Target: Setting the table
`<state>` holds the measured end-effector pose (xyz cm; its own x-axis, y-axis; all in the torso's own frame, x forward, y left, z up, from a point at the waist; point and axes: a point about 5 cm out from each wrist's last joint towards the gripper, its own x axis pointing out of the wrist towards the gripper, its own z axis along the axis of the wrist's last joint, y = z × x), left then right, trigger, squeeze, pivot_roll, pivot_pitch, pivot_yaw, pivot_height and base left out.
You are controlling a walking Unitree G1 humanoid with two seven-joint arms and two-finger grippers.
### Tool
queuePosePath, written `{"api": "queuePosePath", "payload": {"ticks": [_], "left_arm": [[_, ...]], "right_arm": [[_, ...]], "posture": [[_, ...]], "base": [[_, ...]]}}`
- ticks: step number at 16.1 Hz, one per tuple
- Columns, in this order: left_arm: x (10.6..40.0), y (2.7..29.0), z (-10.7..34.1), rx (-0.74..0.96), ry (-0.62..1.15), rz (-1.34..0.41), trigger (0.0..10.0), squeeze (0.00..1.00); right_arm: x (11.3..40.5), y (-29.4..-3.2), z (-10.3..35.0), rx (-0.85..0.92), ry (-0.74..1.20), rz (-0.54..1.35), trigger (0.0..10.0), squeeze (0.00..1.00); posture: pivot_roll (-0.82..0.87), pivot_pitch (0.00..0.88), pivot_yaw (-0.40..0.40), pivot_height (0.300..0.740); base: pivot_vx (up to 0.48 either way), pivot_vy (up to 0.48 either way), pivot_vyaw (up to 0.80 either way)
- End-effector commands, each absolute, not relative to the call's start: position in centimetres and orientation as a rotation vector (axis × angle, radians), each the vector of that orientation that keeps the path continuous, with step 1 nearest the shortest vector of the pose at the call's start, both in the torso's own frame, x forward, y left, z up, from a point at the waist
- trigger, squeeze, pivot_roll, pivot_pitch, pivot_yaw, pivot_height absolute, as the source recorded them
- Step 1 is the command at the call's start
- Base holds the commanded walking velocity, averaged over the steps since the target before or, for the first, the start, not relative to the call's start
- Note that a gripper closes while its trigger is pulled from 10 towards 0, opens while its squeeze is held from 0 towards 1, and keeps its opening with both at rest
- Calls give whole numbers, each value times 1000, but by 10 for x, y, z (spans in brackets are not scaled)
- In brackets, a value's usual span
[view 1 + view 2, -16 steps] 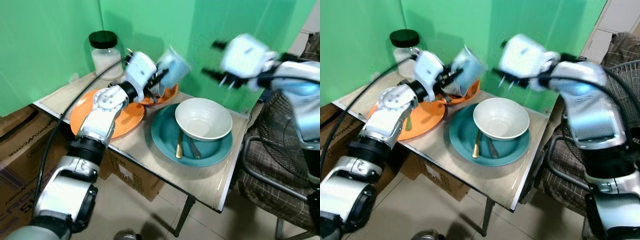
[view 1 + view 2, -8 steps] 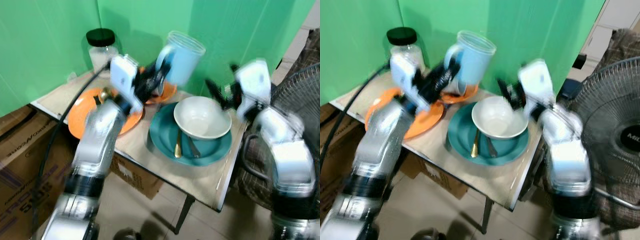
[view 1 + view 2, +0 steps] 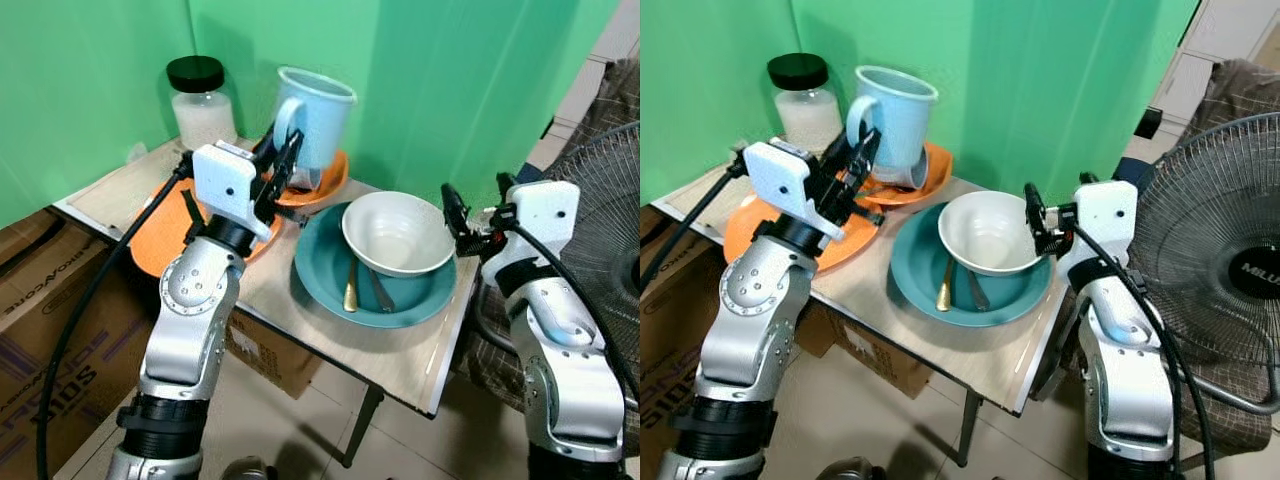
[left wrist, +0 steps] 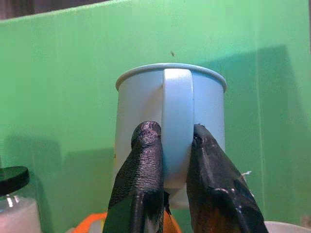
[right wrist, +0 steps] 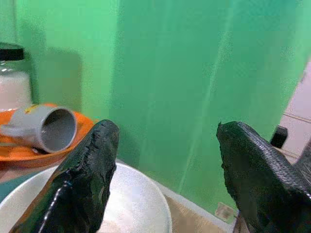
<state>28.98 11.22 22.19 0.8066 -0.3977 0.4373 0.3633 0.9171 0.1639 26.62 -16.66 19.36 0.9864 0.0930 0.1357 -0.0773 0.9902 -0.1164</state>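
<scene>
The left gripper (image 4: pixel 171 145) is clamped on the handle of a pale blue mug (image 3: pixel 318 118), one black finger on each side of the loop, and holds it upright in the air above the back of the table (image 3: pixel 405 365). The left wrist view shows that grip plainly, with the handle squeezed between the two fingers (image 4: pixel 145 160) and the mug's rim level against the green wall; the head views add that the mug hangs over a small orange plate (image 3: pixel 925 180) on which a grey mug (image 5: pixel 46 127) lies on its side. The right wrist view shows that grey mug's open mouth turned toward the camera, a detail mostly hidden behind the blue mug from the head. The right gripper (image 3: pixel 480 205) sits just beside the right rim of a white bowl (image 3: pixel 397 233), its fingers spread wide with nothing between them; the right wrist view shows the broad gap and the bowl below it. The bowl rests in a teal plate (image 3: pixel 320 278), with a gold spoon (image 3: pixel 351 290) and a darker utensil lying beside it. A large orange plate (image 3: pixel 745 235) lies under the left arm, and a black-lidded jar (image 3: pixel 202 98) of white contents stands at the back corner.
</scene>
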Motion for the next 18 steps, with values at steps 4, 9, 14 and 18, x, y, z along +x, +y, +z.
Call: {"api": "queuePosePath", "payload": {"ticks": [4,9,14,18], "left_arm": [[285,119,215,110,-418,-394,10000,0],[295,103,217,106,-408,-440,10000,0],[291,133,210,183,-341,-317,10000,0],[270,146,230,206,-365,-248,10000,0]], "right_arm": [[256,-183,199,-105,-172,-4,10000,0],[253,-181,200,-80,-191,-85,10000,0],[250,-167,192,-13,-142,-9,10000,0],[252,-162,195,-7,-162,8,10000,0]], "posture": [[77,0,-31,740],[30,0,26,740],[66,0,-10,740],[126,0,-52,740]], "base": [[0,0,-725],[0,0,-784],[0,0,-786],[0,0,-797]]}}
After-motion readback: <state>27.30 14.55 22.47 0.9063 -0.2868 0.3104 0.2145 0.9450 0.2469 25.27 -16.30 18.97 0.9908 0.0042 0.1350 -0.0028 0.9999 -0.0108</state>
